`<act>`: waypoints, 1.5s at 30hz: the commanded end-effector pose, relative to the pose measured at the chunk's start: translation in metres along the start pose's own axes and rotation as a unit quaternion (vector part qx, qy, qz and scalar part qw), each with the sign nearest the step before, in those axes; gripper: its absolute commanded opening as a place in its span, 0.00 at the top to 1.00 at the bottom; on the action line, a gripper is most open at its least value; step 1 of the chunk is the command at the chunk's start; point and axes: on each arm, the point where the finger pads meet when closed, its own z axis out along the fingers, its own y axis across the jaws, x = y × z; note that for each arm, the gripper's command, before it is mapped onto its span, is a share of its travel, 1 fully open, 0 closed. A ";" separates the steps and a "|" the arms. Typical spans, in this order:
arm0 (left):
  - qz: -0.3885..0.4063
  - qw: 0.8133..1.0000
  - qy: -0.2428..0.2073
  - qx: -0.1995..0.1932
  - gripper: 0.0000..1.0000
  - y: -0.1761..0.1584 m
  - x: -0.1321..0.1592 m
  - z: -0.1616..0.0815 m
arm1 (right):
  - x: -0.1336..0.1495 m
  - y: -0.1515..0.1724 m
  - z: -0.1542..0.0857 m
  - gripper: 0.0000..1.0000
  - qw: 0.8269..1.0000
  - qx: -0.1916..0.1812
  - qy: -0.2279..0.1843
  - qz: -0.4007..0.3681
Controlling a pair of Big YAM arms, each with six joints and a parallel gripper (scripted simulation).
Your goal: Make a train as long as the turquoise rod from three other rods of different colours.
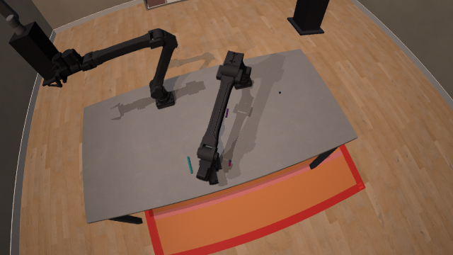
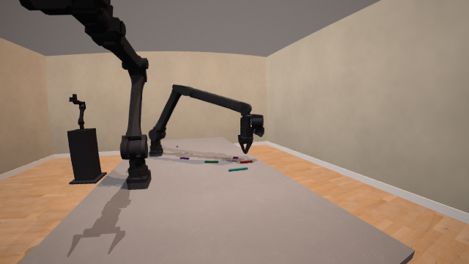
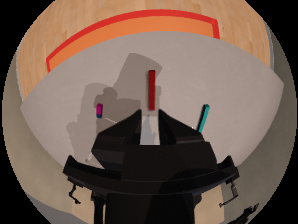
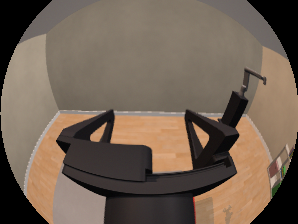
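We've got the left gripper (image 2: 245, 152) (image 3: 149, 111) up over the table (image 1: 131, 152) (image 2: 234, 209) (image 3: 240, 75), jaws pretty narrow but with a gap between the tips, and nothing in them. The red rod (image 2: 246, 161) (image 3: 152, 90) is the nearest one: in the left wrist view it's lined up with that gap, near end just past the fingertips, the rest pointing away toward the table edge. It's lying flat on the table, below the tips.

Either side of it in that same view, we've got the turquoise rod (image 1: 190, 165) (image 2: 238, 169) (image 3: 203, 119) to the right and the magenta rod (image 1: 229, 163) (image 2: 235, 158) (image 3: 100, 107) to the left, with a dark blue bit (image 1: 230, 161) (image 3: 99, 116) right at its end. Red is apart from both, so our train isn't together.

Further out, the green rod (image 2: 211, 161) and the purple rod (image 1: 226, 112) (image 2: 185, 158) lie back toward the arm bases, and a tiny blue piece (image 1: 279, 92) (image 2: 177, 147) sits well apart from everything.

Our right gripper (image 1: 56, 83) (image 4: 149, 113) is wide open and holding nothing, up high at the other end of the table.
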 end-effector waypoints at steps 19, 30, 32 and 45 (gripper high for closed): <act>-0.010 1.000 -0.006 0.001 0.77 -0.002 -0.009 0.031 | -0.006 -0.003 0.006 0.00 1.000 0.004 -0.013 0.009; -0.010 1.000 -0.013 0.005 0.77 -0.003 -0.011 0.033 | -0.006 -0.003 0.006 0.00 1.000 0.004 -0.013 0.009; -0.010 1.000 -0.007 0.001 0.77 -0.002 -0.009 0.044 | -0.006 -0.003 0.006 0.00 1.000 0.004 -0.013 0.009; -0.010 1.000 -0.016 0.006 0.77 -0.005 -0.015 0.036 | -0.006 -0.003 0.006 0.00 1.000 0.004 -0.013 0.009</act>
